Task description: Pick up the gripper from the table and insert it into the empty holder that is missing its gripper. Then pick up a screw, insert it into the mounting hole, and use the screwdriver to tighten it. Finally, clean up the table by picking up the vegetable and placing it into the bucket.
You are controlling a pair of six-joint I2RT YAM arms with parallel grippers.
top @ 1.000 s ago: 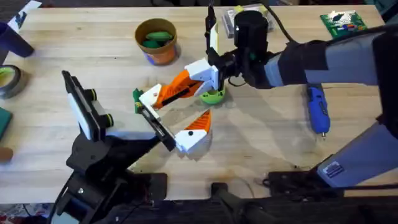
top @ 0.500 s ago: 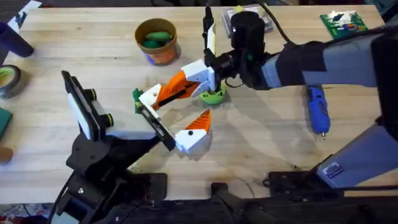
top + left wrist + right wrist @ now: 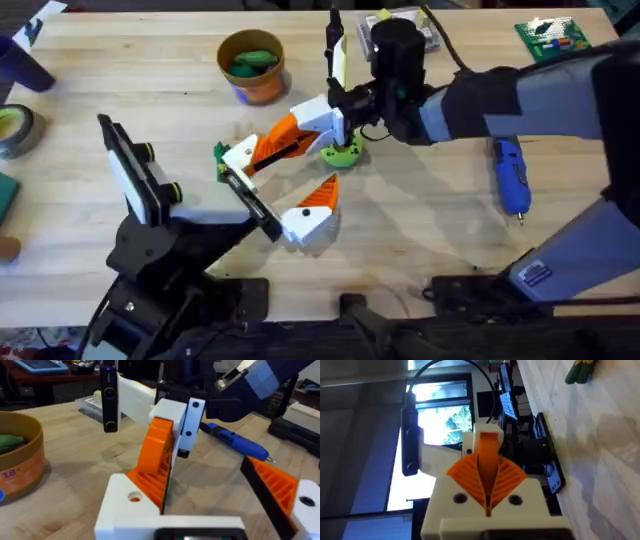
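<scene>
While the right gripper (image 3: 487,466) has its orange fingers pinched shut on the tip of the spare gripper piece (image 3: 157,455), the job looks like seating that piece in the left arm's black holder rail (image 3: 250,203).

Left gripper (image 3: 282,185): one mounted finger at the near end of the rail, the spare piece at the far end, so the fingers stand wide apart.

My read on doing it well:
- Keep the piece square to the rail. In the left wrist view its white base sits low against the holder, but I can't tell if it is fully home.
- Push along the rail, don't twist. The grip is on the tip only, so the piece could pivot.
- The mounting hole (image 3: 134,496) faces up and is open. Keep it clear for the screw.
- Don't let go until the base sits flush.

I can't pick out a screw in these views.

Tabletop (image 3: 420,235) is pale wood. A small green vegetable (image 3: 342,153) lies just beyond the joined fingers, close by the far end of the rail. Watch it on retreat. The screwdriver (image 3: 511,175) lies flat to the right, well apart and untouched.

Farther back, the bucket (image 3: 252,88) is upright with something green already inside. A green circuit board (image 3: 550,38) is at the far right corner, a tape roll (image 3: 12,130) and a dark cup (image 3: 22,58) at the left edge.
</scene>
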